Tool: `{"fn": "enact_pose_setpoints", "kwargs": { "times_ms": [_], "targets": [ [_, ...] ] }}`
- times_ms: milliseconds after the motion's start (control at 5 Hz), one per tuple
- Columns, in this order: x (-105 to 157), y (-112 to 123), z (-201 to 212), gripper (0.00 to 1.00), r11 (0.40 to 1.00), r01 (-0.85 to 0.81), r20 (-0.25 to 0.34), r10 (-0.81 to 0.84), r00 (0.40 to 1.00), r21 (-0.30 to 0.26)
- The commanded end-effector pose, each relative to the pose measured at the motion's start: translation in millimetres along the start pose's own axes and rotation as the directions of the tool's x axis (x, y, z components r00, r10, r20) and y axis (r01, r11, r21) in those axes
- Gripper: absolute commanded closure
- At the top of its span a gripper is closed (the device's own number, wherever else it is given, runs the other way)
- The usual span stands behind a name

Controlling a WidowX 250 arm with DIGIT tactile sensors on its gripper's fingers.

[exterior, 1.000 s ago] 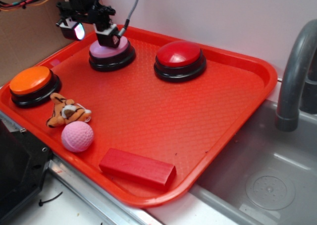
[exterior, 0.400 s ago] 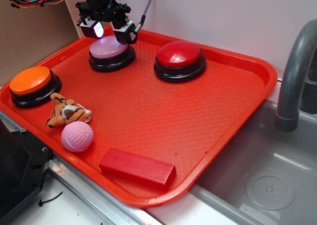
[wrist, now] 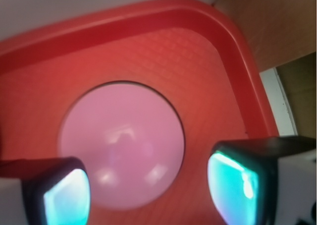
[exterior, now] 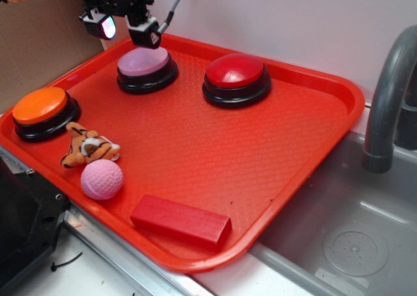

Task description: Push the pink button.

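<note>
The claw (exterior: 125, 29) is open and holds nothing, just above the pink button (exterior: 144, 62) on the red tray (exterior: 313, 139)

End effector (exterior: 124, 30) lifted off the pink button (exterior: 144, 62), where it pressed 1.0 s ago; now raised clear above its rear-left edge, shifted left since 0.4 s ago. Fingers apart.

gripper (exterior: 124, 31) hanging at the far left corner, pointing down, jaws spread apart, nothing between them; both fingertips glow pale cyan, cable trailing up behind.
</note>
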State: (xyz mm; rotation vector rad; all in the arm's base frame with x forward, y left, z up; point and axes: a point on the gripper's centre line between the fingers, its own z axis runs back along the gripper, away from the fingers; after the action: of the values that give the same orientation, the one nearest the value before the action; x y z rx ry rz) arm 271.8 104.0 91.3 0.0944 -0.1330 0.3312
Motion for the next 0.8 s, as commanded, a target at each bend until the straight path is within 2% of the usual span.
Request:
{"fn": "enact_pose_setpoints", "kwargs": {
  "times_ms": [0,600],
  "targets": [
    [-1.1,15.7,41.0,0.0,1.0,-0.025,0.083,0.025,0.996,0.003],
    [-10.0,14.0,64.6,0.0,0.999,-0.05,0.089,0.05,0.995,0.003]
  ]
}}
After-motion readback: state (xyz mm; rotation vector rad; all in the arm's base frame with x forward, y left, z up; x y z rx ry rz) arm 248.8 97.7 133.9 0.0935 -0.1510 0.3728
